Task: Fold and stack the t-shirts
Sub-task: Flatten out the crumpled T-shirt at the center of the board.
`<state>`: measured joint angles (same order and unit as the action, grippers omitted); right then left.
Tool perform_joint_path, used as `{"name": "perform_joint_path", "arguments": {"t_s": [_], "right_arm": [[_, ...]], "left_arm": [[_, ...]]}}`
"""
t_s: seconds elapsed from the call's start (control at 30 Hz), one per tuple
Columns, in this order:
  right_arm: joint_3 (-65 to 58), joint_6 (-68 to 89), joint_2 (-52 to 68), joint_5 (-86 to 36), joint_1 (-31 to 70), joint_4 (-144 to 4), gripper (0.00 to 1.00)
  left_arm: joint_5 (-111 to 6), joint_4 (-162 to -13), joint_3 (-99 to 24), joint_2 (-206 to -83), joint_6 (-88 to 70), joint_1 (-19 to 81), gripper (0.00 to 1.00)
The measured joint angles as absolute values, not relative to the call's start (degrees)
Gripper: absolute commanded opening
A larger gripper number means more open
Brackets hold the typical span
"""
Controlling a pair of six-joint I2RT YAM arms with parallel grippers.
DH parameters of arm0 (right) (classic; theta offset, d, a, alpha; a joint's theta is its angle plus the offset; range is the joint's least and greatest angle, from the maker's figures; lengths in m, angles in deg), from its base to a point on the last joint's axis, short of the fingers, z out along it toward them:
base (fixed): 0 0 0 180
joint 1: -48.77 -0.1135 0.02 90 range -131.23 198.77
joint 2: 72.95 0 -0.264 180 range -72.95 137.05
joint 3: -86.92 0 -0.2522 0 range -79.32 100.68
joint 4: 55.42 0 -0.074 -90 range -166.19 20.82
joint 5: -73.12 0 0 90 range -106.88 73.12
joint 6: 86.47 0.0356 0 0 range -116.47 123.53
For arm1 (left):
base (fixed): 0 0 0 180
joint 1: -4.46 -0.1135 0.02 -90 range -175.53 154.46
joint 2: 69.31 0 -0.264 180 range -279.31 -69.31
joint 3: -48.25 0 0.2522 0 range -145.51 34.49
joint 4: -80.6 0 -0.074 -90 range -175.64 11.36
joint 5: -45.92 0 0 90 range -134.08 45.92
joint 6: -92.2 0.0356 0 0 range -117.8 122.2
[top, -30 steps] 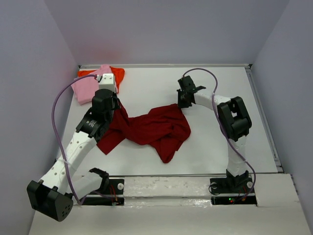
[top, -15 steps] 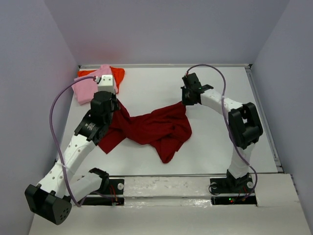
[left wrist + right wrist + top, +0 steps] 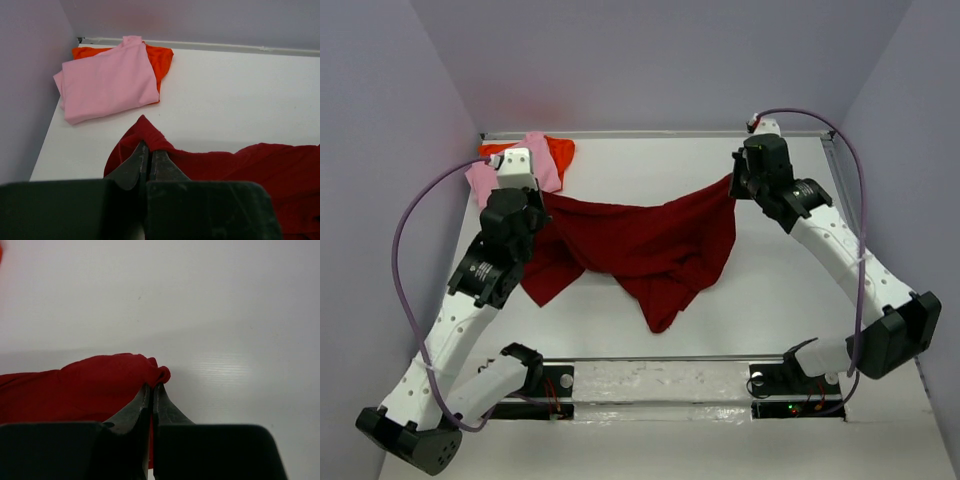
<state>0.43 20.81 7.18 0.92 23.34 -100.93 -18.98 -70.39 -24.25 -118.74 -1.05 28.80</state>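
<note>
The dark crimson t-shirt [image 3: 640,245] hangs stretched between both grippers over the middle of the table, its lower part drooping toward the near edge. My left gripper [image 3: 542,200] is shut on its left corner [image 3: 150,135]. My right gripper [image 3: 733,183] is shut on its right corner [image 3: 155,372]. The light pink t-shirt [image 3: 540,160] lies folded in the far left corner on top of the bright orange-red t-shirt [image 3: 560,152]; both also show in the left wrist view, the pink t-shirt [image 3: 107,82] over the orange-red one [image 3: 160,57].
Grey walls close in the white table [image 3: 790,300] on the left, back and right. A raised rim runs along the back edge [image 3: 660,133]. The left arm's purple cable [image 3: 405,240] loops out toward the left wall.
Both grippers have moved apart and toward the back, the right one far to the right, pulling the crimson t-shirt up and spreading it wide between them.
</note>
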Motion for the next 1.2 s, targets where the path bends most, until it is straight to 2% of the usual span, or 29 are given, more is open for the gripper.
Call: {"name": "perform_joint_path", "arguments": {"t_s": [0.23,0.43,0.57,0.83,1.2], "right_arm": [[2.17,19.76,-4.01,6.56,23.34,-108.15,0.0],[16.6,18.88,-8.14,7.26,23.34,-115.16,0.0],[26.7,17.86,-9.19,6.74,23.34,-118.33,0.0],[40.84,15.78,-8.2,3.9,23.34,-122.0,0.0],[51.92,13.51,-8.92,3.0,23.34,-124.06,0.0]], "left_arm": [[-19.02,-66.31,-32.31,-113.63,-0.48,28.82,0.0],[-20.66,-61.65,-44.21,-112.93,-0.22,28.85,0.0],[-21.64,-59.68,-50.98,-112.62,-0.3,29.7,0.0],[-23.26,-59.64,-53.04,-106.9,-1.42,30.25,0.0],[-31.0,-56.43,-60.58,-105.74,-3.12,30.2,0.0]]}}
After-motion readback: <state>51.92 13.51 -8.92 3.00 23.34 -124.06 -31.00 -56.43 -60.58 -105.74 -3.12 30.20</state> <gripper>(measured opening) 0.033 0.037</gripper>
